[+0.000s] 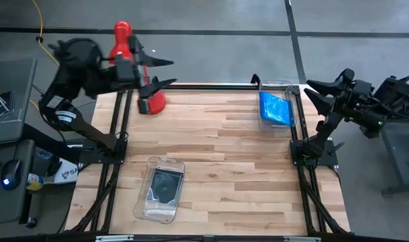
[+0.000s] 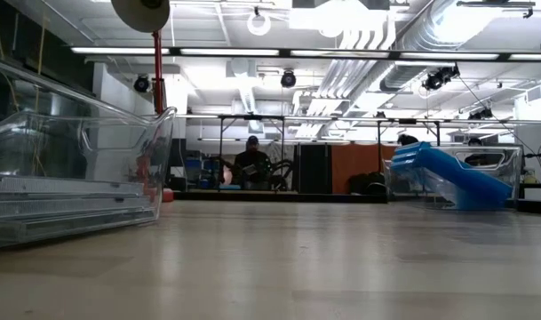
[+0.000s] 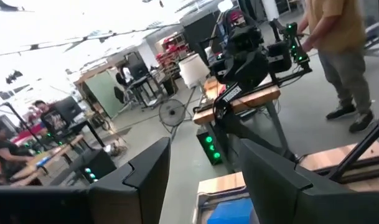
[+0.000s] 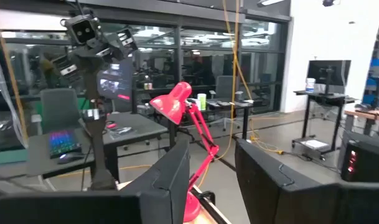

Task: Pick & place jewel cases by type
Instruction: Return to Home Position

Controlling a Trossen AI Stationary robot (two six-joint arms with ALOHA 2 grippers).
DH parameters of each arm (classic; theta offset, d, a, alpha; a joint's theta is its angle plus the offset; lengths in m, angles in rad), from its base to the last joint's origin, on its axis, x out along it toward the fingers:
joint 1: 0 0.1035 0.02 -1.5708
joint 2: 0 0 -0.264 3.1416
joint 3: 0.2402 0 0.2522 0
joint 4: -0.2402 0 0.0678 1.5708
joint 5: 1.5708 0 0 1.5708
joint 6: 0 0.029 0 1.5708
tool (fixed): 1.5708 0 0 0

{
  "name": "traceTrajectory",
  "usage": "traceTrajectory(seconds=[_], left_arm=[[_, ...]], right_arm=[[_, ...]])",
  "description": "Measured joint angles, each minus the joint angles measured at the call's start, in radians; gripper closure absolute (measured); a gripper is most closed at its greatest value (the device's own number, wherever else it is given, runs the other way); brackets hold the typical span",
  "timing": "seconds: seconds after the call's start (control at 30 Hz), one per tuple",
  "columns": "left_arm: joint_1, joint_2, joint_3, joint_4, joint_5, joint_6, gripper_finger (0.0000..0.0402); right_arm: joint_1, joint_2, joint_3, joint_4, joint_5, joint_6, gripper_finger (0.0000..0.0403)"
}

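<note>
Several bright blue jewel cases [image 1: 275, 107] lie stacked at a slant in a clear bin at the table's far right; they also show in the low view [image 2: 448, 171] and the left wrist view [image 3: 229, 213]. A dark jewel case [image 1: 165, 184] with a faint disc lies flat in a second clear bin [image 1: 142, 202] near the table's near left edge. My left gripper [image 1: 170, 72] hangs open, raised over the far left corner and pointing right. My right gripper [image 1: 309, 89] is open too, raised beyond the right edge and pointing left. Each wrist view shows its own fingers parted: the left gripper [image 3: 201, 180] and the right gripper [image 4: 208, 177].
A red desk lamp [image 1: 152, 102] stands at the table's far left corner, under my left gripper. Black frame rails [image 1: 295, 144] run along the left and right table edges. Bare wood [image 1: 231, 168] spans the middle. A person [image 3: 338, 50] stands beyond the right arm.
</note>
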Motion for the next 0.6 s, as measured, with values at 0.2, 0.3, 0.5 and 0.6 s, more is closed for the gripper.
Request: traceTrajectory(seconds=[0.2,0.3,0.5,0.6], left_arm=[[-0.059,-0.066,-0.018,-0.052,-0.084,0.052,0.0213],[-0.061,-0.116,-0.1,-0.056,-0.1,0.05,0.0213],[-0.061,-0.26,-0.431,0.155,-0.11,0.017,0.0213],[-0.061,-0.368,-0.636,0.304,-0.11,0.012,0.0213]], right_arm=[[0.069,-0.029,0.0,-0.011,-0.032,-0.021,0.0293],[0.1,-0.063,-0.017,-0.048,-0.114,-0.01,0.0293],[0.122,-0.172,-0.14,-0.05,-0.12,0.075,0.0293],[0.122,-0.222,-0.209,-0.031,-0.109,0.119,0.0293]])
